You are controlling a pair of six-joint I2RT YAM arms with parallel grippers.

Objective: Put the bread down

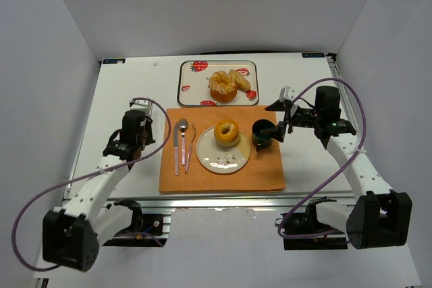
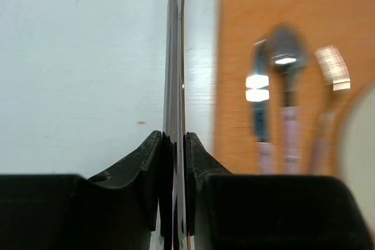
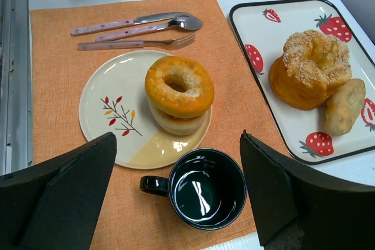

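An orange-glazed bread ring [image 1: 227, 132] lies on the cream plate [image 1: 210, 156], stacked on a paler ring; in the right wrist view the ring [image 3: 179, 86] sits on the plate [image 3: 111, 100]. My right gripper [image 1: 277, 129] is open and empty, its jaws spread either side of the black cup [image 3: 205, 188], just right of the plate. My left gripper [image 2: 174, 136] is shut on a thin shiny metal blade [image 2: 174, 57] seen edge-on, over the white table left of the mat. In the top view the left gripper [image 1: 138, 116] is beside the mat's left edge.
The orange mat [image 1: 270, 170] holds a knife [image 1: 177, 146], a spoon [image 1: 183, 141] and a fork [image 1: 191, 148]. A strawberry tray [image 1: 192, 79] at the back holds a sugared pastry ring [image 1: 222, 85] and a small piece [image 1: 240, 79]. White walls enclose the table.
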